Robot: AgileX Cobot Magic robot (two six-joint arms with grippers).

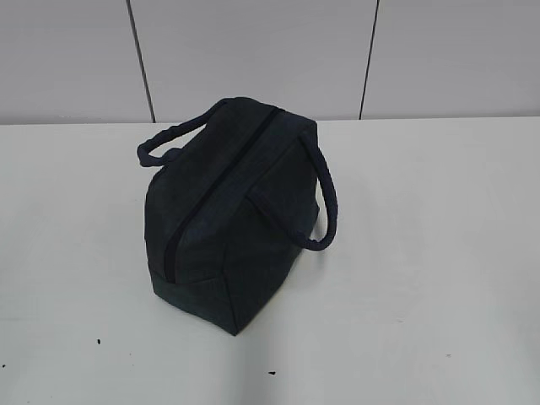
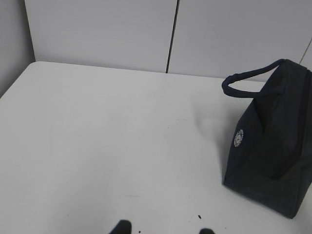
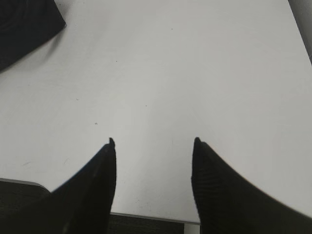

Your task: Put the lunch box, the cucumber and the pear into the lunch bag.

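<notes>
Starting at the left, the left gripper [image 2: 165, 230] shows only as two dark fingertip ends at the bottom edge of its wrist view, set apart from each other with bare white tabletop [image 2: 107, 146] between them; so little of it shows that I cannot tell how wide it stands. It holds nothing visible. To its right in that view stands the lunch bag [image 2: 273, 146], well apart from the fingertips, with a small round pale emblem [image 2: 238, 138] on its end panel and one padded handle [image 2: 248, 78] arching toward the wall.

Seen from the exterior camera, the lunch bag [image 1: 232, 211] sits upright near the middle of the tabletop [image 1: 439, 253], its top zipper [image 1: 215, 190] running along the ridge and looking closed, a handle looped out on each side.

Further right, the right gripper [image 3: 152, 142] hangs over bare tabletop with its two dark fingers spread wide and nothing between them. A corner of the lunch bag [image 3: 24, 24] shows at the upper left of that view, well apart from the fingers.
</notes>
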